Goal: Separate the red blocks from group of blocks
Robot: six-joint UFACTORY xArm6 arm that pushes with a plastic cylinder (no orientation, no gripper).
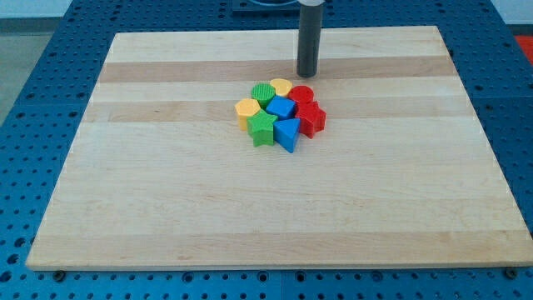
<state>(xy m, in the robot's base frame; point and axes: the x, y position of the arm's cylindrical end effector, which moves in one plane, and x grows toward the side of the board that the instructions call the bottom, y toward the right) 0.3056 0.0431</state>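
We see one tight cluster of small plastic blocks just above the middle of the pale wooden board (166, 192), which lies on a blue perforated table (50, 50).

Our dark straight rod comes down from the view's top; my tip (307, 74) sits at 12 o'clock from the cluster, just beyond the red cylinder block (301, 93), with a thin gap showing, so not touching as far as we can tell. No jaws on this rig, just the rod, so nothing is grasped or released.

Task things: the red cylinder block is at roughly 1 o'clock of the cluster; the red star-like block (311, 118) is at 3 o'clock, right below the cylinder and touching it. Both red blocks are on the view's right edge of the group, pressed against the blue ones.

Rest of cluster, clock-wise from centre:
- yellow rounded block (281, 86) at 12, just left of the red cylinder
- green ribbed round block (263, 92) at 11
- yellow hexagon-like block (248, 107) at 9
- green star block (262, 127) at 7
- blue wedge block (288, 132) at 5
- blue block (281, 107) in the centre, exact shape unclear

All neighbours touching.
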